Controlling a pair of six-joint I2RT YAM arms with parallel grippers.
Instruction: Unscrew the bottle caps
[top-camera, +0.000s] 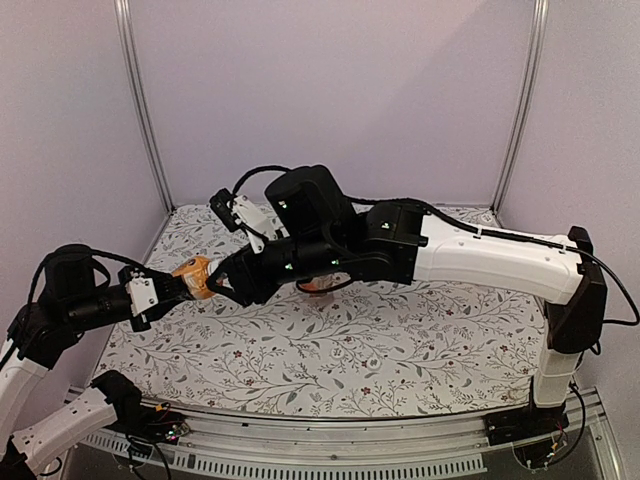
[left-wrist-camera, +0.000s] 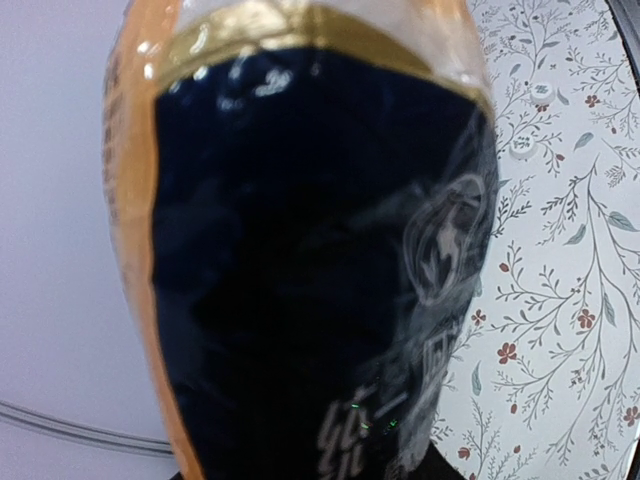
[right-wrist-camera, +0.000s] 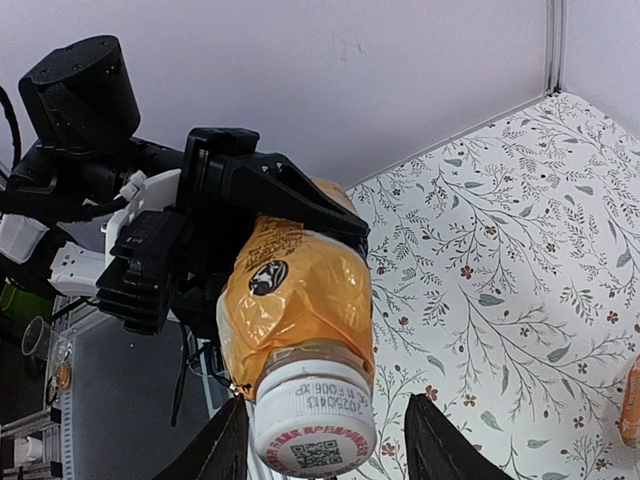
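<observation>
Right wrist view looks straight at the cap (right-wrist-camera: 313, 428), a white screw top with a printed code on its face, sitting on the neck of an orange-labelled bottle (right-wrist-camera: 300, 290). The right gripper (right-wrist-camera: 325, 445) has its jaws apart, one finger (right-wrist-camera: 222, 452) close against the cap's left side and the other standing off with a clear gap, so the cap lies between them, not pinched. The left gripper (right-wrist-camera: 250, 235) is clamped round the bottle's body further back, holding it on its side in the air, cap end toward the right arm. From the top camera the two grippers meet over the left part of the floral table (top-camera: 400, 340). The left wrist camera is filled by the bottle's dark label. Another orange bottle (right-wrist-camera: 630, 400) shows partly at the right wrist view's edge, lying on the table.
</observation>
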